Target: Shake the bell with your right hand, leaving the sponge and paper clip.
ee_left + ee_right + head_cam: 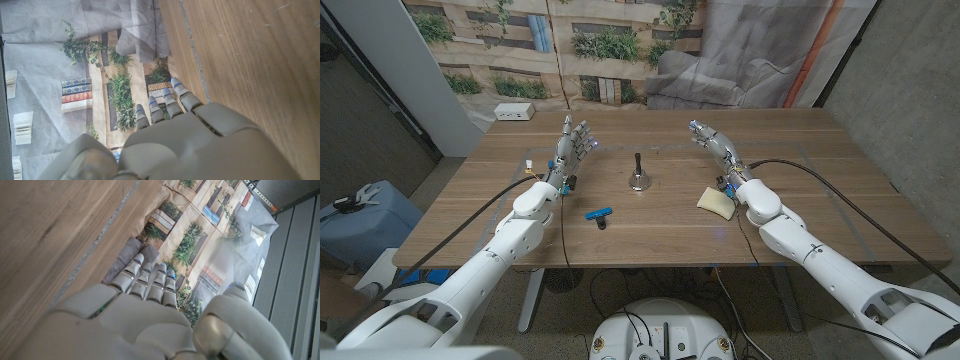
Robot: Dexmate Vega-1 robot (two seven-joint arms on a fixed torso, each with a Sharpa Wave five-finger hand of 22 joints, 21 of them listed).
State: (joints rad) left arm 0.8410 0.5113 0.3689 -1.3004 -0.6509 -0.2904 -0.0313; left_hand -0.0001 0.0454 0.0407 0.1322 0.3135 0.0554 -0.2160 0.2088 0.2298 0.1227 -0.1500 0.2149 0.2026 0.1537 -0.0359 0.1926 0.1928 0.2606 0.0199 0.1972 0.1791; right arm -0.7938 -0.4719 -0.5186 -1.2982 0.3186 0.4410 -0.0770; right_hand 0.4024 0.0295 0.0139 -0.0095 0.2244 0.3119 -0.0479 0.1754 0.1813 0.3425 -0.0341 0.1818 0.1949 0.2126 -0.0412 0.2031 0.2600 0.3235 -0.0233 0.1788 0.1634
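A small metal bell (638, 180) with a dark upright handle stands at the middle of the wooden table (650, 235). A blue paper clip (598, 213) lies in front of it, toward the near edge. A pale yellow sponge (716, 200) lies right of the bell, close beside my right wrist. My right hand (718, 147) stands on its edge, fingers extended, to the right of and beyond the bell, holding nothing. My left hand (571, 146) stands likewise left of the bell, fingers apart and empty. The wrist views show the palm sides of my left hand (175, 135) and right hand (145, 310).
A white box (514, 111) sits at the table's far left corner. Cables run along both arms over the table. A grey draped sheet and a printed backdrop stand behind the table. A blue bin (360, 215) is on the floor at left.
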